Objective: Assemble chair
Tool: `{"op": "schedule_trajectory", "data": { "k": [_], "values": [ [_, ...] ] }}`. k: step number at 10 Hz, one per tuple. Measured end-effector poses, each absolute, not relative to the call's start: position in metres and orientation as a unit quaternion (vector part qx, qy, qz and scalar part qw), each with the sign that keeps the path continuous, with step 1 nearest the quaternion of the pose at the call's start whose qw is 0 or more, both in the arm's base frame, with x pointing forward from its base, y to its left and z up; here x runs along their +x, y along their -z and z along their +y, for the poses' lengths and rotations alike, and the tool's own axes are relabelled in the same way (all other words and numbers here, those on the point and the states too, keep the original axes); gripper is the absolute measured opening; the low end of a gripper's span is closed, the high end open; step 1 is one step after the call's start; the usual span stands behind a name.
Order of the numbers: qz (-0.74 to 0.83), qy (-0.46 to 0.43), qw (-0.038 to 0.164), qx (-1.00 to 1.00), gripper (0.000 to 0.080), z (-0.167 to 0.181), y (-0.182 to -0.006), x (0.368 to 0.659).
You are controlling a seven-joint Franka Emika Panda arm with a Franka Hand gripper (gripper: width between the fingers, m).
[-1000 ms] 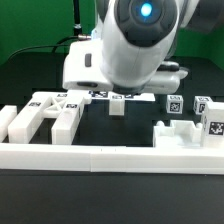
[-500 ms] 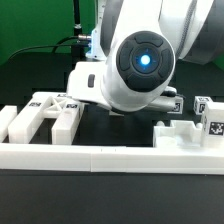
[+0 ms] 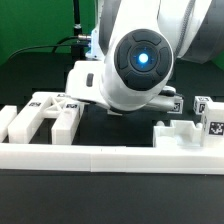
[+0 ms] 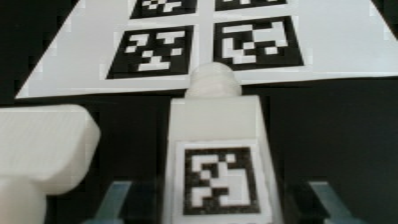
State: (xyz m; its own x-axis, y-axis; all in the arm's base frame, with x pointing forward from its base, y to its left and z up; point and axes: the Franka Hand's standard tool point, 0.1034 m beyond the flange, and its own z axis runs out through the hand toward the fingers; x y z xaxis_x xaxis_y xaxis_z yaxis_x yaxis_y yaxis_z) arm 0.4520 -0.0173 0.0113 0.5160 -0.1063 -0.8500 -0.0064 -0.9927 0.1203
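Observation:
In the wrist view a white chair bar (image 4: 219, 150) with a black-and-white tag lies on the black table, its rounded end pointing at the marker board (image 4: 178, 45). My gripper (image 4: 221, 205) is closed on the bar. Its fingers (image 4: 121, 200) grip the bar from either side. A second blocky white chair part (image 4: 45, 145) lies beside the bar. In the exterior view the arm's wrist (image 3: 140, 65) hides the gripper and the bar. More tagged chair parts lie at the exterior view's left (image 3: 50, 110) and right (image 3: 195, 125).
A long low white border rail (image 3: 110, 158) without tags runs along the front of the table. A green backdrop stands behind the arm.
Since one second ago the arm has come down and forward, and now hides the small white piece at the centre. It has not moved over the last half second.

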Motion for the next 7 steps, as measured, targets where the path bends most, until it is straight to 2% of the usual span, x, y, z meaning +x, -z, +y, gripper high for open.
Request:
{"op": "schedule_trajectory", "data": {
  "k": [2,3,5,6,7],
  "values": [
    [-0.033,0.491,0.051,0.869,0.0285,-0.018,-0.011,0.452],
    [-0.026,0.497,0.042,0.866,0.0285,-0.015,-0.017,0.453],
    [-0.009,0.481,0.025,0.876,0.0285,-0.006,-0.057,0.479],
    [0.005,0.463,0.009,0.886,0.0285,-0.003,-0.078,0.491],
    [0.012,0.447,0.003,0.894,0.0286,-0.007,-0.087,0.498]
  ]
}}
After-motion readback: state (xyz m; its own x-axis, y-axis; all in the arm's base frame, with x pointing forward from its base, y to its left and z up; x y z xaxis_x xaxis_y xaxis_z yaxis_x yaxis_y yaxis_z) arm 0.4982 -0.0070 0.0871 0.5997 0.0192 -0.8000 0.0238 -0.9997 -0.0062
